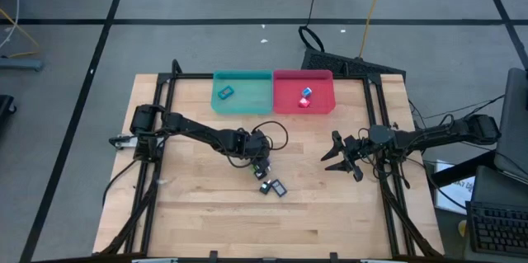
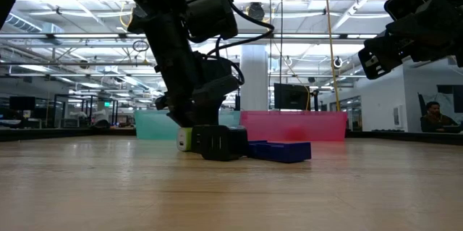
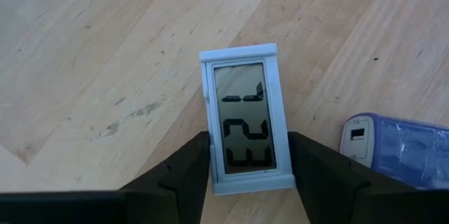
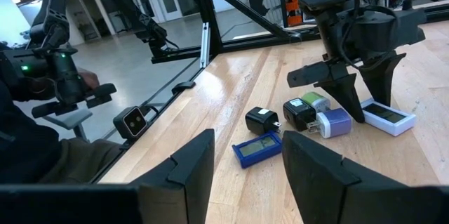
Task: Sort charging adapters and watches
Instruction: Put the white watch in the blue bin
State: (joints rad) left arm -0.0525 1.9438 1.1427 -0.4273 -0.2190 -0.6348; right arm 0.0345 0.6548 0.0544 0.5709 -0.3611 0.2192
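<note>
The left pincer point(image 3: 249, 164) straddles a pale-framed watch point(image 3: 245, 115) lying on the tabletop point(image 1: 198, 205), fingers flanking its long sides, not yet pinching; the right pincer point(image 1: 342, 157), narrowly parted and empty, hovers well apart.

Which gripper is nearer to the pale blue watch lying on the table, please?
Left. The left gripper straddles the pale blue watch, a finger on each side. The right gripper hangs well off to the right of the cluster.
</note>
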